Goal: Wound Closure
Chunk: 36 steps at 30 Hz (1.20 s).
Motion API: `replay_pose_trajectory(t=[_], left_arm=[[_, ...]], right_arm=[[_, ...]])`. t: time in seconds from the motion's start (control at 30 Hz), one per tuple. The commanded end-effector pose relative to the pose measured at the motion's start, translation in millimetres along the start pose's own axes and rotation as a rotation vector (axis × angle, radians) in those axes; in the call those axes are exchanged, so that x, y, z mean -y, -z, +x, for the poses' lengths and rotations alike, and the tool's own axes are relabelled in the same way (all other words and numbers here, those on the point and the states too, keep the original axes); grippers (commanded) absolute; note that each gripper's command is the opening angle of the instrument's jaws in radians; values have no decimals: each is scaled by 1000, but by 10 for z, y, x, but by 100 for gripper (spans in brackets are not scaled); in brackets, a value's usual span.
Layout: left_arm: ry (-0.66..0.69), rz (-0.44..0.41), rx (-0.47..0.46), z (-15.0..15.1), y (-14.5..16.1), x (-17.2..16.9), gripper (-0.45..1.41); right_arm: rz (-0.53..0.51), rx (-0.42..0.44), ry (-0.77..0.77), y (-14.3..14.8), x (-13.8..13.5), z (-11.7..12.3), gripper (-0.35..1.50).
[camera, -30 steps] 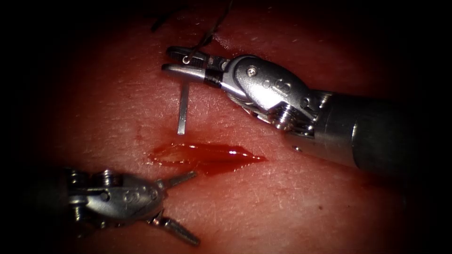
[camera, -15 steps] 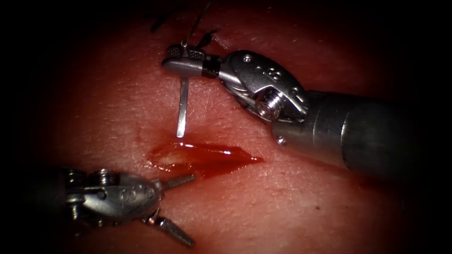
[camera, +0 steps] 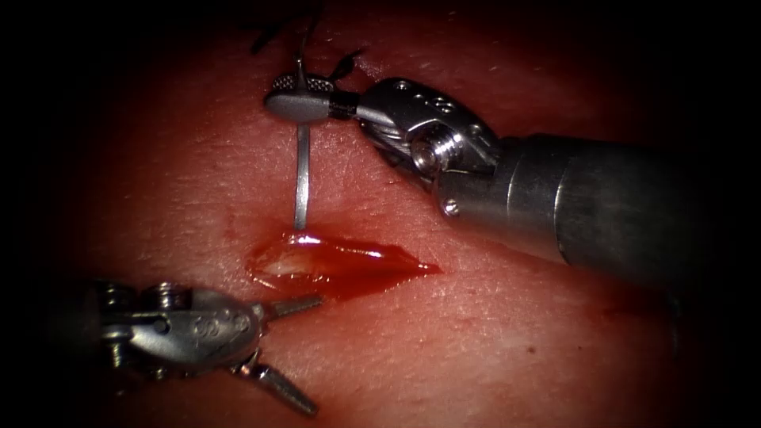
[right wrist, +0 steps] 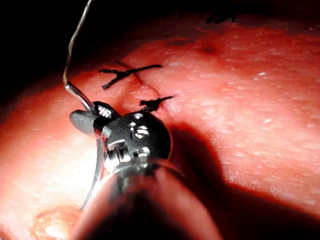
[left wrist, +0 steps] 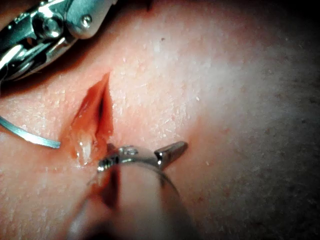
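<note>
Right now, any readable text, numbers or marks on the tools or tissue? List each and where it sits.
No readable text.
Left tool, jaws open, holding nothing: small stamped marks on its wrist body, too small to read.
Right tool, jaws shut on the needle near its thread end: stamped marks on its wrist, also unreadable.
Needle tip sits at the cut edge.
Tissue, thread: no markings.

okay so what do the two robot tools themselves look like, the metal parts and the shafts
Both are polished silver metal. The right gripper has short jaws with cross-hatched gripping faces, a black collar behind them, a screw-studded wrist with exposed cable strands, then a thick dark grey shaft. The left gripper has slim ridged jaws on a rounded, faintly stamped wrist.
</note>
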Motion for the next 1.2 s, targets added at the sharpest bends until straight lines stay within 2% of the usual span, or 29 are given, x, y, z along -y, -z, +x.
replay_pose_trajectory(t=[0.03, 0.2, 0.3, 0.37, 0.47, 1.0, 1.2], left_arm=[[-1, 0, 0, -1, -8, 0, 76], [-2, -1, -3, 0, -9, 1, 76], [-2, -2, -6, 1, -10, 1, 76], [-2, -2, -6, 0, -10, 1, 76], [-2, -2, -6, 0, -10, 1, 76], [-2, 1, -9, 1, -10, 2, 76], [-3, 8, -12, 2, -9, 4, 76]], right_arm=[[5, -17, -15, -6, -5, 6, -35], [-24, -43, -68, -4, -7, 14, -35], [-58, -66, -19, -1, -9, 23, -35], [-74, -95, 109, 2, -10, 31, -35], [-76, -101, 166, 2, -10, 33, -35], [-91, -116, 195, -7, -16, 38, -35], [-95, -116, 90, -14, -22, 41, -35]])
